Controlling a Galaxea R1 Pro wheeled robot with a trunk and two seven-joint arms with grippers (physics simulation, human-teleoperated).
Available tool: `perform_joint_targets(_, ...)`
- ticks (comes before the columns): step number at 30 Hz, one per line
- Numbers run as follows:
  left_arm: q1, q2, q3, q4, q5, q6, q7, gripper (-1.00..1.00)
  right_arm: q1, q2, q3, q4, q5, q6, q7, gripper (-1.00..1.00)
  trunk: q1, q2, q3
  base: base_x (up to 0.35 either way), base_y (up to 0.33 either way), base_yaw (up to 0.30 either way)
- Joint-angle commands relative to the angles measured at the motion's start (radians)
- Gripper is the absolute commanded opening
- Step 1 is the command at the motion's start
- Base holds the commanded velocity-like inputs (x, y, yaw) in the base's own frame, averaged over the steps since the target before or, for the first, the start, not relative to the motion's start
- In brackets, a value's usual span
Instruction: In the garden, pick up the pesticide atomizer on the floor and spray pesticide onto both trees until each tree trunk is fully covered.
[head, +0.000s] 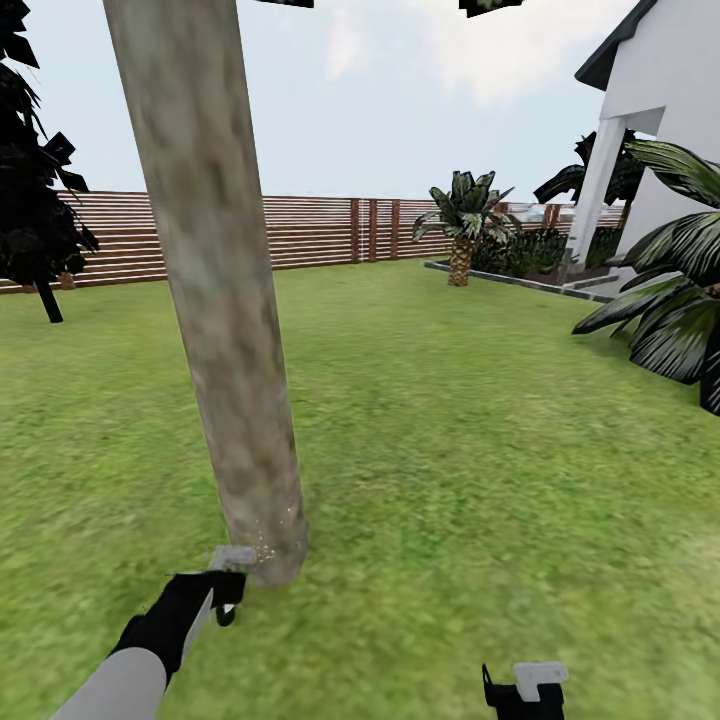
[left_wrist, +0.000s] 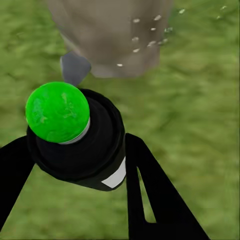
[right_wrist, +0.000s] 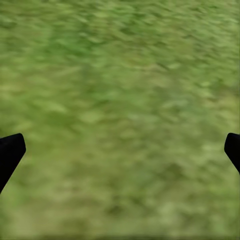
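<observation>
Left gripper (left_wrist: 75, 165): clamped on the atomizer (left_wrist: 82, 145) — one black finger (left_wrist: 155, 195) on each side of the dark body, both touching it.
Atomizer: dark round bottle with a white band; in the left wrist view its tip shows as a bright green ball (left_wrist: 57, 112). Held just beside the foot of the trunk (head: 205, 290), tip toward it.
Left gripper, head view (head: 222, 588): low over the grass (head: 470, 450), near the trunk base; the atomizer there is too small to make out.
Spray: pale flecks (left_wrist: 145, 37) lie on and beside the trunk base; in the head view a speckled patch (head: 270, 545) marks the bark just above the ground.
Trunk: thick, mottled grey-tan, leaning slightly, bare low down, rising out of the top of the head view.
Right gripper (head: 527, 690): low, well apart from the trunk, over bare grass — jaws spread wide, nothing between the fingertips (right_wrist: 10, 152).
Surroundings: behind the trunk a slatted fence (head: 320, 230); in front of it to the right a short palm (head: 462, 225) and the white house (head: 665, 110).
</observation>
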Motion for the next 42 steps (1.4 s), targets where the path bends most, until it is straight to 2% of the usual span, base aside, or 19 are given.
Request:
perform_joint_targets(1, 0.003, 0.025, 0.008, -0.006, -0.003, 0.010, -0.009, -1.00, -0.001, 0.000, 0.008, 0.001, 0.005, -0.001, -0.010, 1.00, 0.000, 0.000, -0.001, 0.000, 0.000, 0.000)
perform_joint_targets(3, 0.008, 0.028, 0.006, -0.008, -0.004, 0.011, -0.007, -1.00, 0.000, 0.000, 0.008, 0.001, 0.005, -0.001, -0.010, 1.00, 0.000, 0.000, -0.001, -0.057, 0.000, 0.000)
perform_joint_targets(4, 0.009, 0.021, 0.004, -0.008, -0.004, 0.010, -0.006, -1.00, 0.000, 0.000, 0.008, 0.001, 0.005, -0.001, -0.010, 1.00, 0.000, 0.000, -0.001, -0.217, 0.000, 0.000)
perform_joint_targets(8, -0.002, -0.042, -0.001, -0.019, -0.005, 0.011, -0.003, -1.00, 0.000, 0.000, 0.008, 0.001, 0.005, -0.001, -0.010, 1.00, 0.000, 0.000, -0.001, -0.201, 0.000, 0.098)
perform_joint_targets(11, -0.005, -0.053, -0.001, -0.065, -0.004, 0.016, -0.007, -1.00, 0.000, 0.000, 0.008, 0.001, 0.005, -0.001, -0.010, 1.00, 0.000, 0.000, -0.001, -0.033, 0.000, 0.246)
perform_joint_targets(14, -0.005, -0.041, 0.001, -0.134, -0.004, 0.069, -0.009, -1.00, -0.001, -0.001, 0.008, 0.001, 0.005, -0.001, -0.010, 1.00, 0.000, 0.000, -0.001, -0.004, 0.000, 0.095)
perform_joint_targets(16, 0.004, -0.017, -0.001, -0.216, -0.005, 0.128, -0.011, -1.00, -0.001, -0.001, 0.008, 0.001, 0.005, -0.001, -0.010, 1.00, 0.000, 0.000, -0.001, -0.001, 0.000, 0.022)
perform_joint_targets(17, 0.007, -0.018, -0.003, -0.232, -0.005, 0.138, -0.010, -1.00, 0.000, -0.002, 0.008, 0.001, 0.005, -0.001, -0.010, 1.00, 0.000, 0.000, -0.001, -0.141, 0.000, 0.004)
perform_joint_targets(19, 0.008, -0.030, -0.011, -0.240, -0.005, 0.141, -0.010, -1.00, -0.001, -0.002, 0.008, 0.001, 0.005, -0.001, -0.010, 1.00, 0.000, 0.000, -0.001, -0.262, 0.000, 0.002)
perform_joint_targets(21, 0.002, -0.066, -0.038, -0.244, -0.005, 0.142, -0.009, -1.00, -0.001, -0.002, 0.008, 0.001, 0.005, -0.001, -0.010, 1.00, 0.000, 0.000, -0.001, -0.318, 0.000, 0.001)
perform_joint_targets(24, -0.009, -0.078, -0.053, -0.247, -0.004, 0.145, -0.009, -1.00, 0.000, -0.002, 0.008, 0.001, 0.005, -0.001, -0.010, 1.00, 0.000, 0.000, -0.001, -0.122, 0.000, 0.000)
perform_joint_targets(26, -0.015, -0.062, -0.047, -0.263, -0.004, 0.153, -0.009, -1.00, -0.001, -0.002, 0.007, 0.000, 0.005, -0.001, -0.010, 1.00, 0.000, 0.000, -0.001, -0.020, 0.000, 0.000)
perform_joint_targets(28, -0.017, -0.032, -0.036, -0.293, -0.002, 0.185, -0.012, -1.00, 0.000, -0.002, 0.007, 0.000, 0.005, -0.001, -0.010, 1.00, 0.000, 0.000, -0.001, -0.006, 0.000, 0.000)
perform_joint_targets(30, -0.016, -0.022, -0.036, -0.307, -0.003, 0.218, -0.028, -1.00, -0.001, -0.002, 0.007, 0.000, 0.005, -0.001, -0.010, 1.00, 0.000, 0.000, -0.001, -0.002, 0.000, 0.000)
perform_joint_targets(34, -0.023, -0.092, -0.084, -0.314, -0.004, 0.240, -0.049, -1.00, -0.001, -0.002, 0.008, -0.001, 0.005, -0.001, -0.010, 1.00, 0.000, 0.000, -0.001, 0.000, 0.000, 0.088)
perform_joint_targets(36, -0.059, -0.119, -0.100, -0.315, -0.003, 0.276, -0.052, -1.00, -0.001, -0.002, 0.008, -0.001, 0.005, -0.001, -0.010, 1.00, 0.000, 0.000, -0.001, 0.000, 0.000, 0.240)
perform_joint_targets(39, -0.091, -0.123, -0.103, -0.317, -0.002, 0.315, -0.053, -1.00, 0.000, -0.002, 0.008, -0.001, 0.004, -0.001, -0.010, 1.00, 0.000, 0.000, -0.001, 0.000, 0.000, 0.270)
perform_joint_targets(42, -0.106, -0.095, -0.096, -0.336, -0.003, 0.328, -0.054, -1.00, 0.000, -0.002, 0.008, -0.001, 0.005, -0.001, -0.010, 1.00, 0.000, 0.000, -0.001, 0.000, 0.000, 0.104)
